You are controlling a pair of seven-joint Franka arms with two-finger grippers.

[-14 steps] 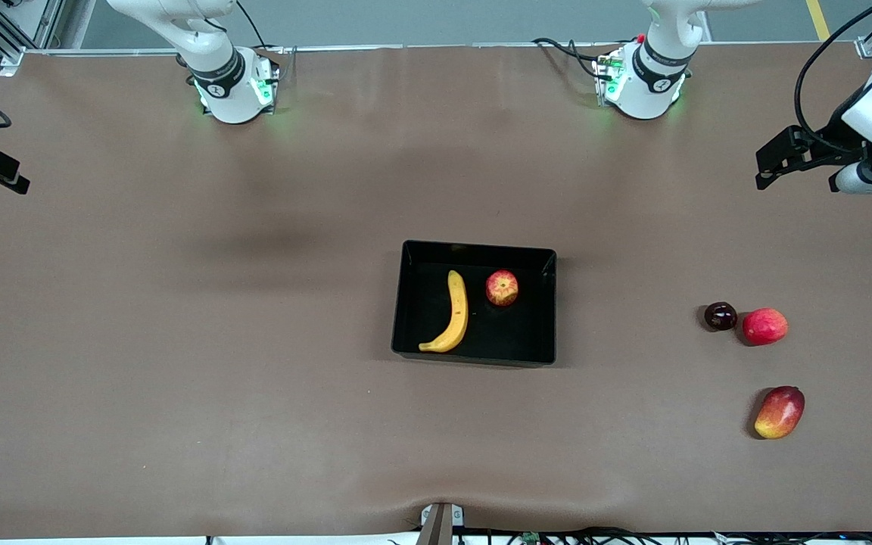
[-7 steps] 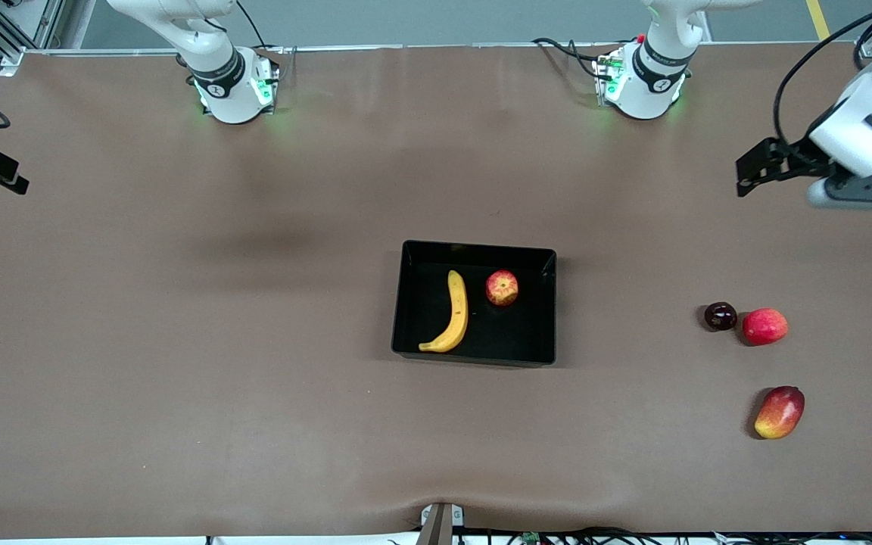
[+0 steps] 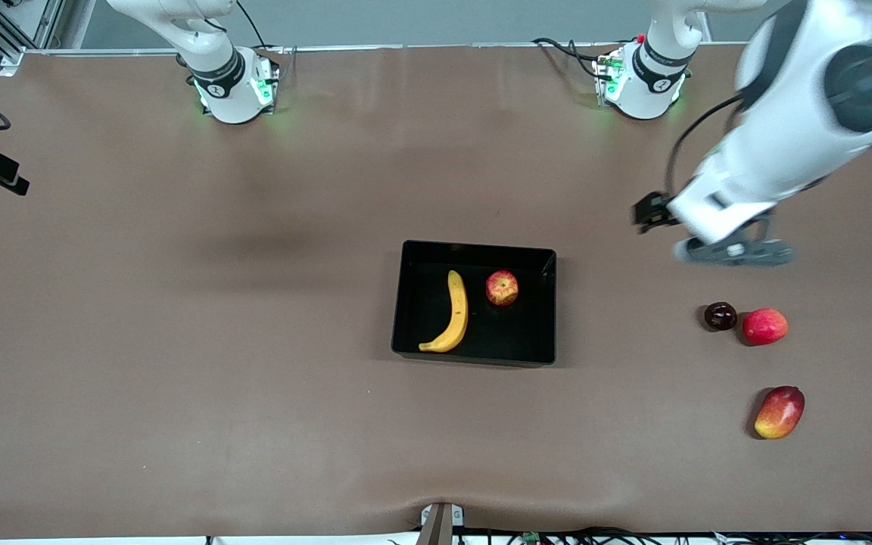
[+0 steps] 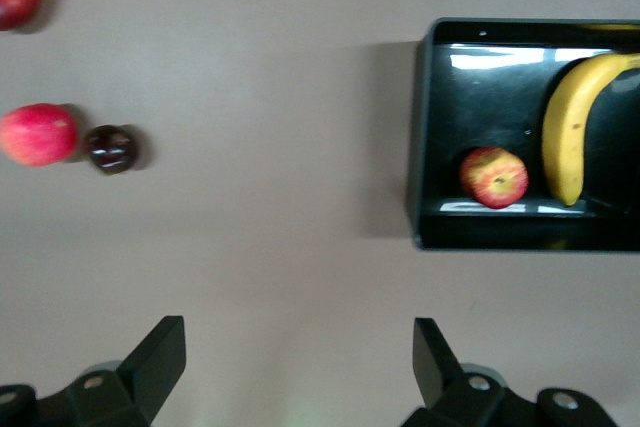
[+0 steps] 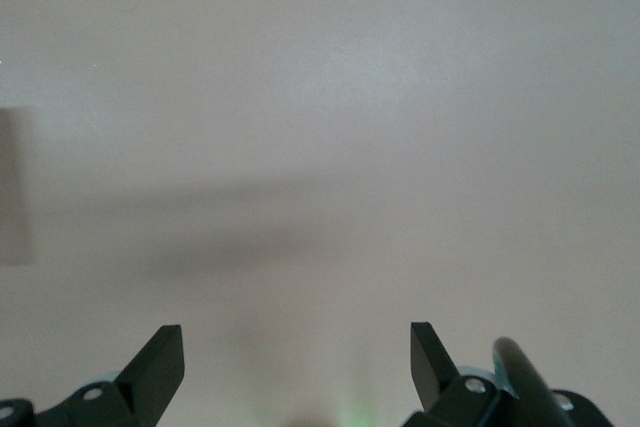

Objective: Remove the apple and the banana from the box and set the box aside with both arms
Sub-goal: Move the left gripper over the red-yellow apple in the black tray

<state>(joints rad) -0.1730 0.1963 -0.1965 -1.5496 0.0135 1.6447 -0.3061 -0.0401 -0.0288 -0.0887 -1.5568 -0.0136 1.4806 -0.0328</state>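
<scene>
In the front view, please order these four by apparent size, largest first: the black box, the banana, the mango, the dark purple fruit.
1. black box
2. banana
3. mango
4. dark purple fruit
All four rest at table level, so nearness to the camera hardly affects this order.

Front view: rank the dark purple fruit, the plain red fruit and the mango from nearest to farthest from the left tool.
Left tool is open, over bare table between the box and the loose fruits.
1. Dark purple fruit, closest to it.
2. Plain red fruit, beside the purple one.
3. Mango, nearest the front camera.
</scene>
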